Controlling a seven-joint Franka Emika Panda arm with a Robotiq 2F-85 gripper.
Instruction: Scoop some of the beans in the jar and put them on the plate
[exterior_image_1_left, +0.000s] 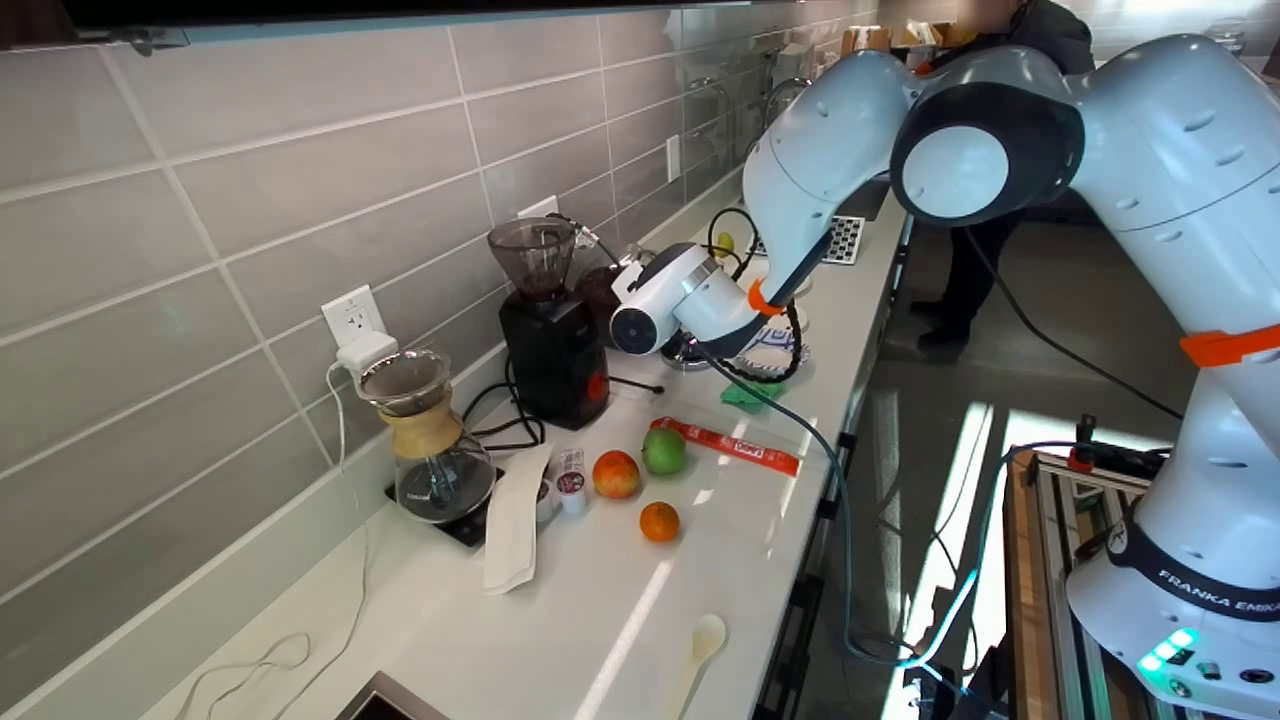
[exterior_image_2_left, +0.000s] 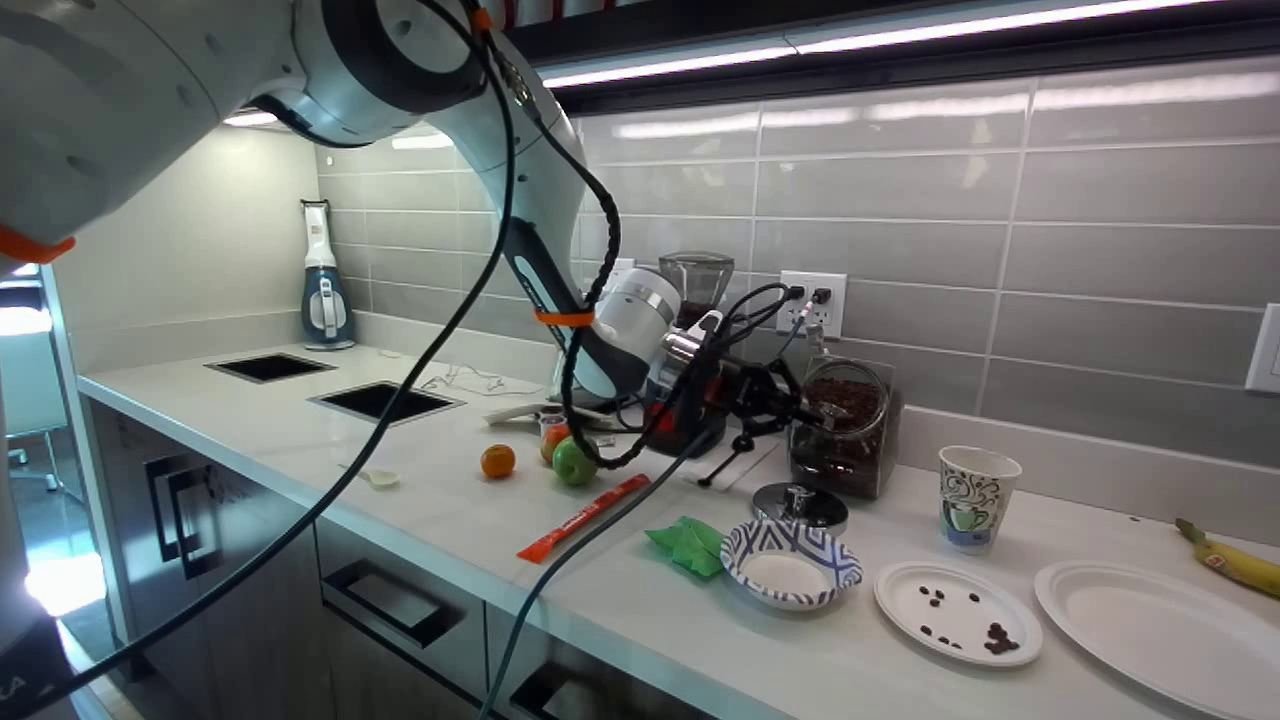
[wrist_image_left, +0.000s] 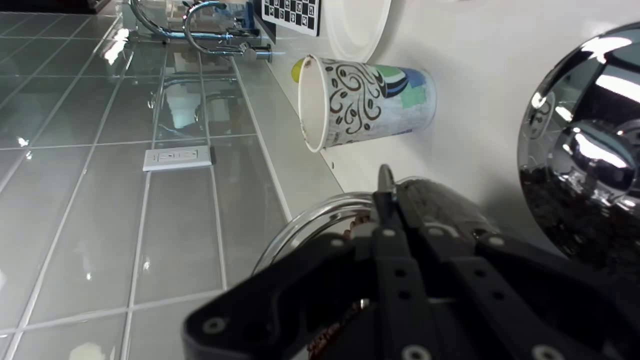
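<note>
In an exterior view, see jar (exterior_image_2_left: 870, 462) close to wall (exterior_image_2_left: 900, 190), standing upright, long axis roughly 12 to 6, round mouth slanted up and toward viewer. Loaded with dark beans (exterior_image_2_left: 838, 470). In wrist view, catch same mouth at 8 to 9 o'clock from gripper (wrist_image_left: 395, 202), partly covered.

In that exterior view, find gripper at the 9 o'clock side of the mouth, aimed between 3 and 4 o'clock. Can't tell inside the opening from just in front of it, nor touching glass from clear of it. In wrist view, read fingers (wrist_image_left: 391, 250) as nearly together, only a narrow slit left, looking clamped on thin metal piece (wrist_image_left: 385, 179). Pointing to 12 o'clock there, long axis 12 to 6; too little showing to name better.

Have plate (exterior_image_2_left: 965, 613) lying flat at 5 o'clock from jar, carrying beans too: clump near its 4 o'clock edge, loose ones around 10, 1 and 7.

Also spot lid (exterior_image_2_left: 800, 507) on counter (exterior_image_2_left: 640, 590) at 7 o'clock from jar, knob up; in wrist view, at 2 to 3 o'clock from gripper. Just beside it, at 6, get bowl (exterior_image_2_left: 790, 568). Find cup (exterior_image_2_left: 975, 505) upright at 4 o'clock from jar; in wrist view, near 12 from gripper, mouth toward 9. Add big plate (exterior_image_2_left: 1170, 625) at 3 o'clock from plate, banana (exterior_image_2_left: 1240, 565) beyond at 2.
</note>
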